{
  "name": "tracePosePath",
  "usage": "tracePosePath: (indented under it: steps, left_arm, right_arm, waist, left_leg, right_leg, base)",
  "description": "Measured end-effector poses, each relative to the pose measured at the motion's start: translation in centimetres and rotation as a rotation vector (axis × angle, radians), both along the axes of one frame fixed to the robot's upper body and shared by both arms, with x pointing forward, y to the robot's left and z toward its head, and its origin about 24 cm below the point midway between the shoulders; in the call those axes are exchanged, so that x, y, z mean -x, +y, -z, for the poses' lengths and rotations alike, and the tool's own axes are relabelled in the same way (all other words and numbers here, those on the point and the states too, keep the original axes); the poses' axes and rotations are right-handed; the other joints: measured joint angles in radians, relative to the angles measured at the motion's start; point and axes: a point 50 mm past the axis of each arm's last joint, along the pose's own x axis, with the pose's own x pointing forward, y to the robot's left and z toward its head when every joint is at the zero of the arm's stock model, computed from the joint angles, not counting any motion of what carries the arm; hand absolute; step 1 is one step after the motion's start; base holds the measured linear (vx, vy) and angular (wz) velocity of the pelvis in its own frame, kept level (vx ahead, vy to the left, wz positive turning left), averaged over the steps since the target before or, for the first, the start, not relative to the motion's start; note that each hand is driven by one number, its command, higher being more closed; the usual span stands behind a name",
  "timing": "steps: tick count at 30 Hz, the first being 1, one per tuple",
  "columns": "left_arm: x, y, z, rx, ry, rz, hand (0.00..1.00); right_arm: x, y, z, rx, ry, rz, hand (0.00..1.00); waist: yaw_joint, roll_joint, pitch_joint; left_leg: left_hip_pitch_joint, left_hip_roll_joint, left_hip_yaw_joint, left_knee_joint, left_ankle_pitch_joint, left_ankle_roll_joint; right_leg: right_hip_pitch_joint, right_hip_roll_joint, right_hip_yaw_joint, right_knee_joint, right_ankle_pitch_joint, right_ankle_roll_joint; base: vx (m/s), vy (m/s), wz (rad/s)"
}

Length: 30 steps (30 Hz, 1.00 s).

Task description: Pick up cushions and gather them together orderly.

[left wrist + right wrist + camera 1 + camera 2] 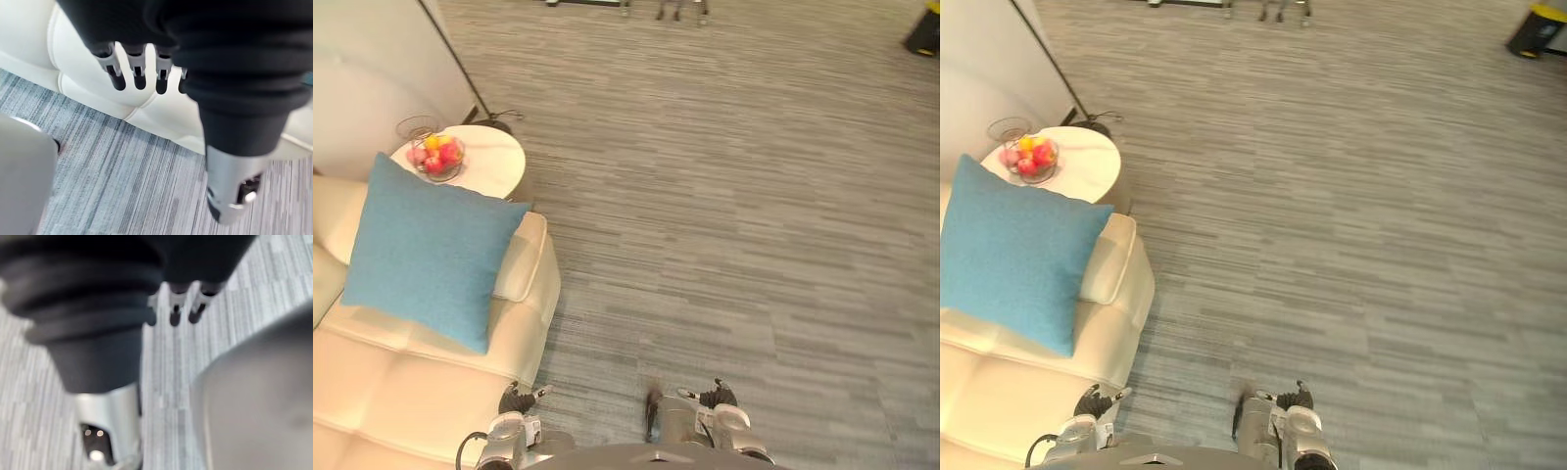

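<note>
A blue square cushion [429, 250] leans upright against the armrest of the cream sofa [382, 392] at the left, with no hand near it. My left hand [139, 68] hangs low beside the sofa's front edge [93, 88], its fingers straight and holding nothing. It also appears at the bottom of the left eye view as the left hand [516, 401]. My right hand [182, 308] hangs over the grey carpet with relaxed, empty fingers, and the right hand [717, 396] sits at the bottom centre.
A round white side table [494, 162] stands behind the sofa's arm with a wire bowl of fruit [437, 157] on it. A floor lamp's pole and base [492, 121] stand just beyond. Grey carpet [734, 215] spreads to the right, with a yellow and black object [924, 33] far off.
</note>
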Motion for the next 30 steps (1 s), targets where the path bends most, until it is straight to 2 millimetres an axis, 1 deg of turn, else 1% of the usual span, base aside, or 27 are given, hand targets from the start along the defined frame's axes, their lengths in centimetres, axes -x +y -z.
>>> tracePosePath:
  steps: [2,3,4,5,6,7,8,9,10,11,12,13,14,15,18,19,20,21,22,23,24,25,26,27,28,29,30]
  left_arm:
    - [0.5,-0.6,0.2,0.019,0.010,-0.026,0.00]
    - [0.6,-0.6,0.2,0.025,0.010,-0.046,0.00]
    - [0.3,-0.6,0.1,0.029,0.001,-0.053,0.00]
    - [0.1,-0.6,0.1,0.029,-0.006,-0.060,0.00]
    - [0.0,-0.4,0.0,0.026,-0.011,-0.063,0.00]
    - [-0.2,-0.1,-0.2,0.016,-0.023,-0.062,0.00]
    - [-0.5,-0.2,-0.3,0.010,-0.037,-0.044,0.00]
    - [-0.6,-0.2,-0.4,0.010,-0.041,-0.036,0.00]
    - [-0.7,-0.4,-0.4,0.011,-0.044,-0.028,0.00]
    - [-0.7,-0.5,-0.4,0.013,-0.042,-0.023,0.00]
    - [-0.7,-0.5,-0.3,0.015,-0.037,-0.019,0.00]
    - [-0.8,-0.1,-0.4,0.003,-0.036,-0.018,0.00]
    - [-0.7,0.5,-0.4,-0.008,-0.036,-0.023,0.00]
    - [-0.9,0.7,-0.5,-0.010,-0.045,-0.029,0.00]
    - [-0.5,0.8,-0.4,-0.006,-0.033,-0.040,0.00]
    - [0.0,1.0,-0.1,-0.001,-0.013,-0.055,0.00]
    - [0.2,0.9,0.0,0.003,-0.007,-0.056,0.00]
    - [0.4,0.7,0.1,0.014,0.005,-0.050,0.00]
    - [0.6,0.4,0.3,0.021,0.016,-0.033,0.00]
    - [0.6,0.4,0.3,0.016,0.021,-0.009,0.00]
    - [0.5,0.6,0.2,0.012,0.020,-0.006,0.00]
    - [0.5,1.4,0.1,-0.015,0.021,0.013,0.00]
    - [0.4,1.9,0.0,-0.028,0.019,0.015,0.00]
    - [0.1,1.9,-0.1,-0.030,0.009,0.015,0.00]
    - [0.0,1.8,-0.1,-0.027,0.007,0.016,0.00]
    - [0.0,1.4,-0.1,-0.017,0.005,0.016,0.00]
    - [-0.2,1.3,-0.1,-0.015,0.001,0.019,0.00]
  right_arm:
    - [0.0,-0.6,0.0,0.007,0.007,0.016,0.00]
    - [0.1,-0.8,0.0,0.013,0.008,0.018,0.00]
    - [0.2,-0.9,0.0,0.016,0.009,0.018,0.00]
    - [0.1,-0.9,0.0,0.015,0.006,0.019,0.00]
    - [0.2,-0.8,0.0,0.009,0.009,0.023,0.00]
    - [0.4,-0.6,0.1,-0.001,0.011,0.033,0.00]
    - [0.4,-0.7,0.1,0.000,0.009,0.036,0.00]
    - [0.5,-0.8,0.1,0.003,0.011,0.038,0.00]
    - [0.8,-0.9,0.2,0.005,0.019,0.041,0.00]
    - [0.7,-1.0,0.1,0.006,0.015,0.043,0.00]
    - [0.3,-0.9,0.1,-0.007,0.005,0.058,0.00]
    - [0.3,-0.5,0.1,-0.021,0.003,0.062,0.00]
    - [0.5,0.1,0.3,-0.039,0.009,0.070,0.00]
    - [0.1,0.4,0.2,-0.048,0.000,0.067,0.00]
    - [-0.6,0.5,0.0,-0.048,-0.015,0.058,0.00]
    - [-0.5,0.5,0.1,-0.050,-0.006,0.056,0.00]
    - [-0.3,0.6,0.3,-0.054,0.005,0.055,0.00]
    - [0.0,0.3,0.4,-0.050,0.025,0.054,0.00]
    - [0.2,-0.1,0.4,-0.040,0.029,0.056,0.00]
    - [1.1,-0.2,0.6,-0.037,0.045,0.059,0.00]
    - [1.0,-0.3,0.5,-0.033,0.035,0.056,0.00]
    - [1.2,-0.1,0.6,-0.027,0.048,0.025,0.00]
    - [1.6,0.3,0.9,-0.037,0.062,0.026,0.00]
    - [1.8,0.4,0.9,-0.044,0.058,0.031,0.00]
    - [1.8,0.5,0.9,-0.047,0.052,0.030,0.00]
    - [1.9,0.5,0.9,-0.051,0.052,0.027,0.00]
    - [1.9,0.6,0.9,-0.057,0.050,0.027,0.00]
  waist:
    - [0.003,0.018,-0.009]
    - [-0.005,0.023,-0.008]
    - [-0.009,0.031,-0.005]
    - [-0.003,0.033,-0.003]
    - [0.002,0.033,-0.003]
    - [0.009,0.024,0.001]
    - [0.009,0.018,0.001]
    - [0.011,0.019,0.000]
    - [0.017,0.023,-0.002]
    - [0.025,0.029,-0.004]
    - [0.028,0.029,-0.012]
    - [0.027,0.007,-0.011]
    - [0.030,-0.016,-0.007]
    - [0.044,-0.028,-0.004]
    - [0.055,-0.029,-0.004]
    - [0.055,-0.034,-0.005]
    - [0.054,-0.032,-0.008]
    - [0.045,-0.020,-0.010]
    - [0.037,-0.014,-0.015]
    - [0.027,-0.020,-0.013]
    - [0.023,-0.023,-0.013]
    - [0.012,-0.041,-0.011]
    - [0.006,-0.061,-0.011]
    - [0.003,-0.066,-0.012]
    - [-0.001,-0.067,-0.011]
    - [-0.004,-0.065,-0.010]
    - [-0.003,-0.062,-0.009]
  left_leg:
    - [-0.003,0.013,-0.025,0.012,0.012,-0.015]
    - [-0.042,0.031,-0.034,0.085,0.016,-0.024]
    - [-0.114,0.054,-0.022,0.226,0.030,-0.047]
    - [-0.171,0.086,0.020,0.345,0.042,-0.061]
    - [-0.207,0.115,0.070,0.423,0.042,-0.058]
    - [-0.249,0.154,0.168,0.477,0.044,-0.037]
    - [-0.268,0.158,0.250,0.441,0.053,-0.021]
    - [-0.283,0.157,0.293,0.396,0.058,-0.013]
    - [-0.297,0.152,0.348,0.312,0.075,0.000]
    - [-0.309,0.149,0.387,0.201,0.153,0.003]
    - [-0.311,0.122,0.402,0.119,0.204,0.024]
    - [-0.304,0.093,0.402,0.078,0.227,0.028]
    - [-0.292,0.061,0.404,0.027,0.245,0.035]
    - [-0.290,0.038,0.404,0.001,0.260,0.040]
    - [-0.252,0.006,0.399,-0.012,0.258,0.043]
    - [-0.221,-0.022,0.395,-0.053,0.244,0.058]
    - [-0.208,-0.031,0.392,-0.070,0.228,0.062]
    - [-0.180,-0.042,0.372,-0.099,0.224,0.062]
    - [-0.168,-0.050,0.355,-0.111,0.224,0.062]
    - [-0.146,-0.070,0.323,-0.118,0.224,0.065]
    - [-0.135,-0.079,0.308,-0.117,0.222,0.070]
    - [-0.118,-0.094,0.258,-0.115,0.218,0.076]
    - [-0.109,-0.093,0.213,-0.115,0.219,0.078]
    - [-0.107,-0.090,0.183,-0.115,0.219,0.079]
    - [-0.100,-0.087,0.149,-0.117,0.223,0.086]
    - [-0.091,-0.082,0.111,-0.119,0.222,0.085]
    - [-0.087,-0.077,0.079,-0.120,0.218,0.079]
  right_leg:
    - [-0.001,0.000,-0.040,0.040,-0.051,-0.018]
    - [0.016,-0.012,-0.089,0.054,-0.077,-0.031]
    - [0.050,-0.020,-0.135,0.040,-0.090,-0.042]
    - [0.085,-0.022,-0.168,0.020,-0.095,-0.050]
    - [0.119,-0.022,-0.196,0.000,-0.097,-0.055]
    - [0.188,-0.035,-0.250,-0.044,-0.099,-0.058]
    - [0.234,-0.056,-0.303,-0.084,-0.099,-0.056]
    - [0.252,-0.065,-0.328,-0.101,-0.096,-0.050]
    - [0.269,-0.074,-0.358,-0.120,-0.093,-0.043]
    - [0.278,-0.074,-0.380,-0.129,-0.093,-0.029]
    - [0.285,-0.082,-0.402,-0.130,-0.098,-0.006]
    - [0.289,-0.096,-0.402,-0.149,-0.089,0.002]
    - [0.306,-0.104,-0.406,-0.193,-0.079,0.016]
    - [0.328,-0.106,-0.418,-0.245,-0.053,0.018]
    - [0.389,-0.113,-0.411,-0.299,-0.031,0.028]
    - [0.404,-0.135,-0.409,-0.268,-0.036,0.028]
    - [0.397,-0.146,-0.409,-0.235,-0.045,0.031]
    - [0.370,-0.169,-0.404,-0.118,-0.061,0.032]
    - [0.323,-0.199,-0.394,0.009,-0.060,0.031]
    - [0.237,-0.256,-0.347,0.245,-0.027,0.026]
    - [0.202,-0.273,-0.319,0.323,-0.007,0.024]
    - [0.140,-0.275,-0.250,0.466,-0.003,0.019]
    - [0.105,-0.240,-0.208,0.523,-0.038,0.018]
    - [0.088,-0.211,-0.192,0.532,-0.064,0.018]
    - [0.073,-0.180,-0.184,0.514,-0.103,0.007]
    - [0.062,-0.143,-0.174,0.443,-0.139,0.001]
    - [0.055,-0.112,-0.154,0.353,-0.159,-0.001]
  base:
    - [0.33,-0.260,0.66]
    - [0.31,-0.245,1.01]
    - [0.28,-0.229,1.12]
    - [0.21,-0.165,0.95]
    - [0.28,-0.190,0.98]
    - [0.24,-0.119,1.19]
    - [0.22,-0.078,1.23]
    - [0.16,0.010,1.08]
    - [0.16,0.068,0.82]
    - [0.21,0.118,0.96]
    - [0.18,0.113,0.91]
    - [0.18,0.115,0.93]
    - [0.15,0.095,0.74]
    - [0.14,0.092,0.53]
    - [0.11,0.075,0.21]
    - [0.05,0.103,0.13]
    - [0.03,0.115,0.26]
    - [0.00,0.067,0.37]
    - [0.04,0.083,0.71]
    - [0.05,0.068,0.70]
    - [0.09,0.055,0.98]
    - [0.16,-0.021,1.05]
    - [0.20,-0.074,1.16]
    - [0.19,-0.098,1.05]
    - [0.13,-0.122,1.02]
    - [0.13,-0.140,1.06]
    - [0.16,-0.196,0.96]
